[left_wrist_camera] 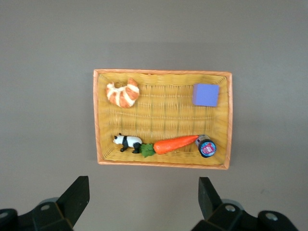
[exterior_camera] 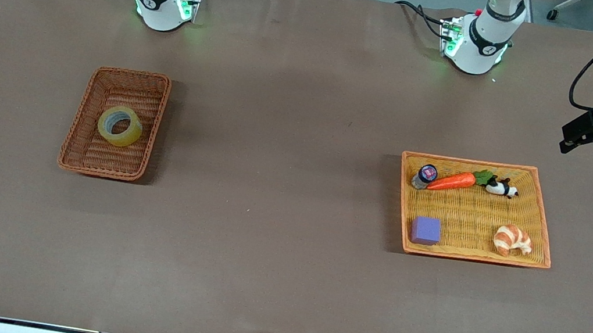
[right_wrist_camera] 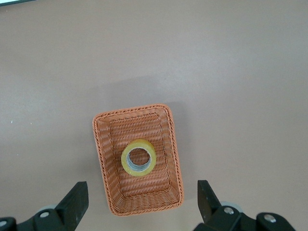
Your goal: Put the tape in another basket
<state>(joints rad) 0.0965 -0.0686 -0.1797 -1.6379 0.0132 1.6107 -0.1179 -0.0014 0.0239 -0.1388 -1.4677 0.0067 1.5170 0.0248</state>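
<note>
The tape point(exterior_camera: 119, 126), a yellowish ring with a grey core, lies flat in the reddish-brown wicker basket point(exterior_camera: 128, 72) toward the right arm's end of the table. In the right wrist view the tape point(right_wrist_camera: 138, 157) sits at the middle of that basket point(right_wrist_camera: 132, 111). My right gripper point(right_wrist_camera: 142, 195) is open and empty, high over the basket's end. My left gripper point(left_wrist_camera: 143, 192) is open and empty, high over the bare table beside the orange-yellow tray point(left_wrist_camera: 161, 72). In the front view the left hand point(exterior_camera: 589, 137) shows at the edge, past the tray point(exterior_camera: 485, 164).
The orange-yellow tray holds a croissant point(exterior_camera: 512, 240), a purple block point(exterior_camera: 425, 230), a carrot point(exterior_camera: 453, 181), a panda figure point(exterior_camera: 502, 189) and a small jar point(exterior_camera: 425, 176). Brown tabletop lies between the basket and the tray.
</note>
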